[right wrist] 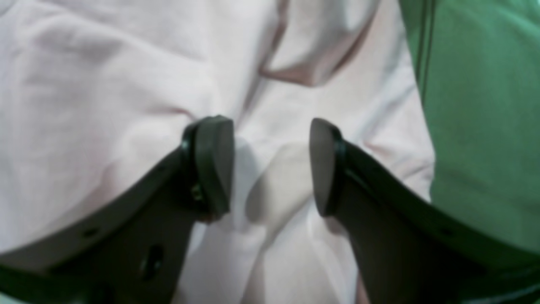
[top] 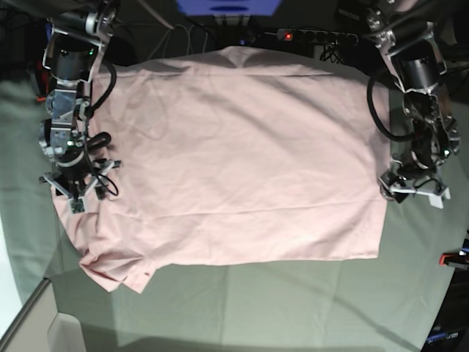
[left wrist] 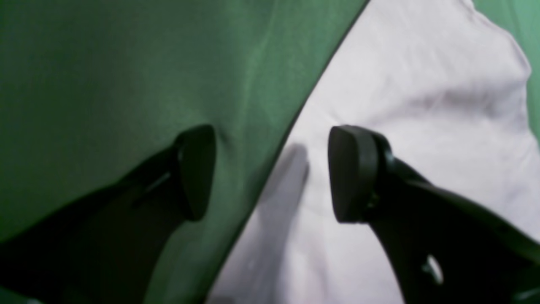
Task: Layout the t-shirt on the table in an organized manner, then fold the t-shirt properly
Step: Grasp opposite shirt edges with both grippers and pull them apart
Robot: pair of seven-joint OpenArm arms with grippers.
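Pink t-shirt spread flat on the bench, one gripper at each side edge, both with jaws apart.

We see the t-shirt (top: 234, 154) lying open on the bench (top: 293, 308), plain pink side up, covering most of the middle; one sleeve (top: 113, 268) is bunched at the near corner on the base view's left. The left gripper (left wrist: 270, 173) stands over the shirt's side edge, one finger above the green cloth and the other above the pink fabric, with jaws wide and nothing between them. The right gripper (right wrist: 270, 164) is low over wrinkled pink fabric near the opposite edge, its jaws also wide; the wrist view is blurred, so we cannot tell for sure whether the fingertips (right wrist: 215, 164) touch the cloth. A red clamp (top: 453, 259) sits at the bench edge.
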